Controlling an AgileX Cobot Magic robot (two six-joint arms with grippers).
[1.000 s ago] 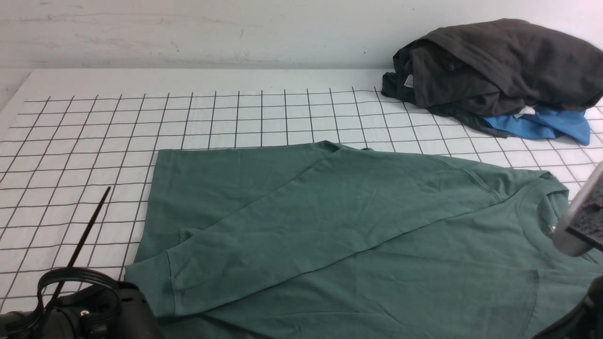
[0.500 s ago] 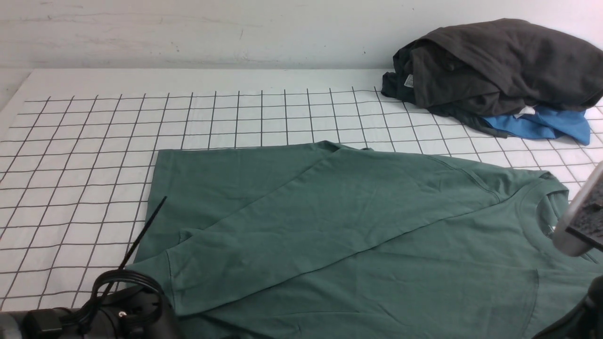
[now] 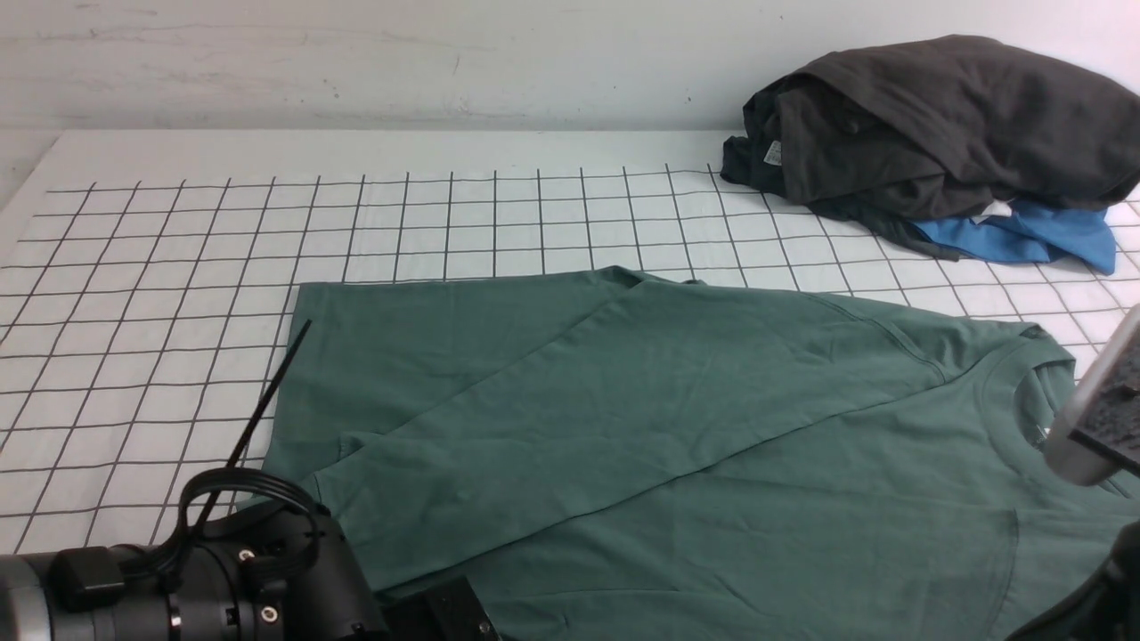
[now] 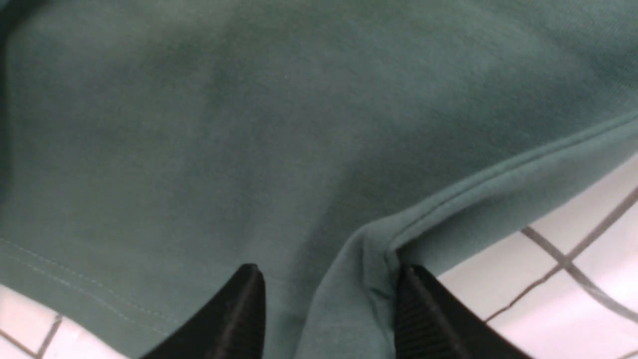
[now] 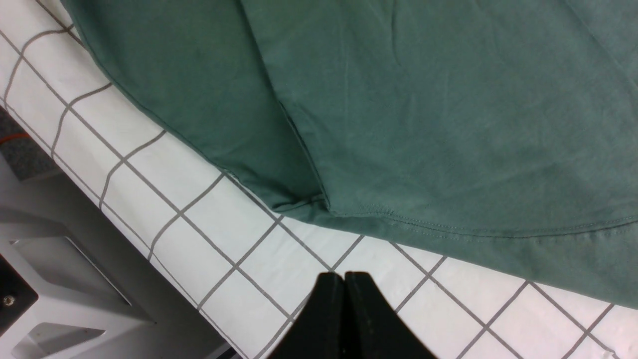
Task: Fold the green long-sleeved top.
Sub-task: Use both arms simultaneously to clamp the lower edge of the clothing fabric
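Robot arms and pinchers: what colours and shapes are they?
The left arm is black with a silver collar, looped black cables and a thin black zip tie. The right arm shows a rounded silver-grey housing. The left gripper and right gripper each have two tapering black fingers; the left's are ribbed inside.

far-left corner, left edge of table (image 3: 134, 267): bare grid, open | far edge, middle: bare strip | far-right corner: blocked by dark heap (image 3: 935, 125) over blue garment (image 3: 1033, 239) | middle to near-right: green long-sleeved top (image 3: 668, 427) lying flat, passable above | near-left corner: left arm (image 3: 267, 588) in the way | right edge: right arm (image 3: 1100, 418) intruding
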